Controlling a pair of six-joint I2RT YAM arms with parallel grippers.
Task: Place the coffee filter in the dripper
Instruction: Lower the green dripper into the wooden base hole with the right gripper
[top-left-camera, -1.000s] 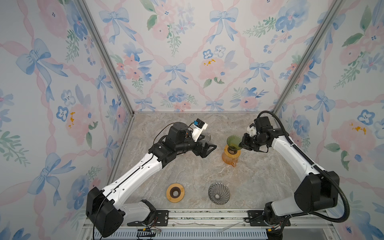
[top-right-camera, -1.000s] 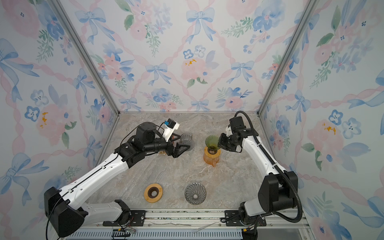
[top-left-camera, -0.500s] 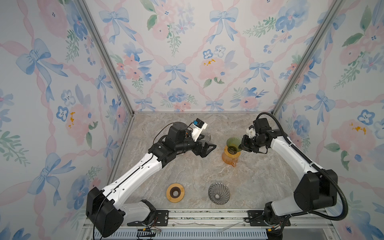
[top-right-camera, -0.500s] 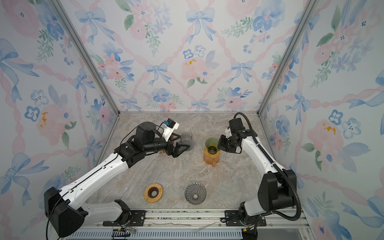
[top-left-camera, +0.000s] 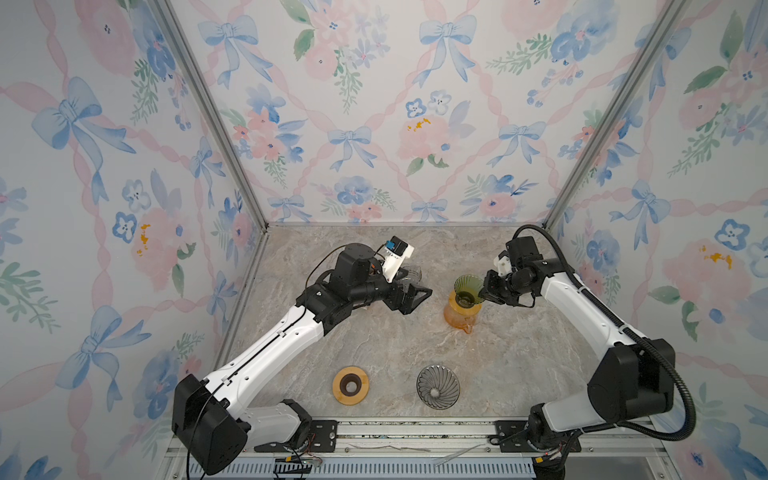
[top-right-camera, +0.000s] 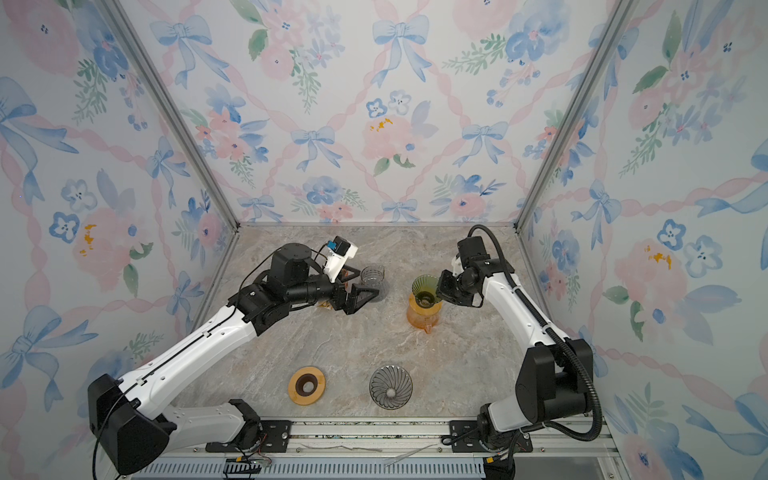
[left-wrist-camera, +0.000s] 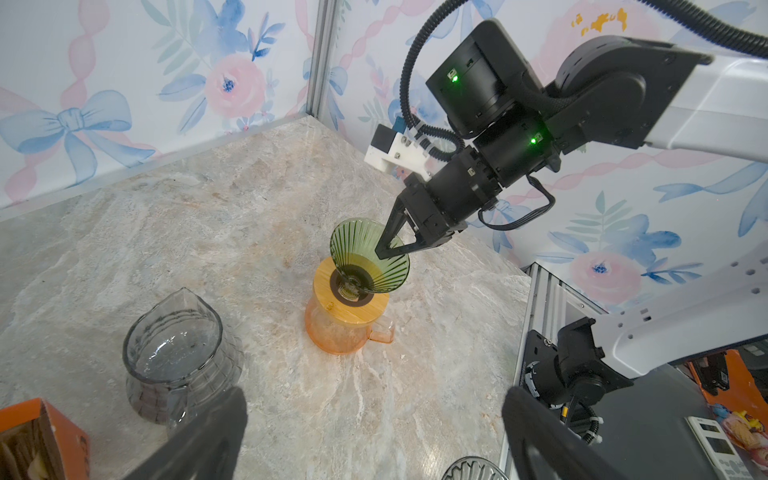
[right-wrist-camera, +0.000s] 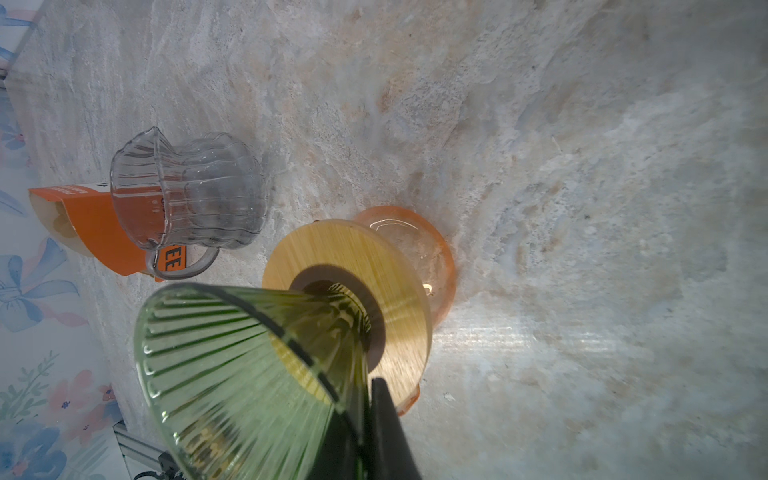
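On the table (top-left-camera: 374, 345), with the back wall as 12 o'clock, an orange box (right-wrist-camera: 95, 232) lies near 11. The coffee filters (left-wrist-camera: 18, 451) show pale in its open end. The left gripper (top-left-camera: 415, 286) hangs over it with its jaws spread wide, just short of a clear glass pitcher (left-wrist-camera: 178, 357) at 12. A loose wooden ring (top-left-camera: 361, 392) lies at 7 and a grey ribbed dripper (top-left-camera: 437, 386) at 5. At 2 o'clock the green dripper (top-left-camera: 467, 286) leans, with its narrow end in the wooden collar (left-wrist-camera: 328, 282) on the orange carafe (top-left-camera: 457, 318). The right gripper (top-left-camera: 483, 296) pinches its rim from the 3 o'clock side.
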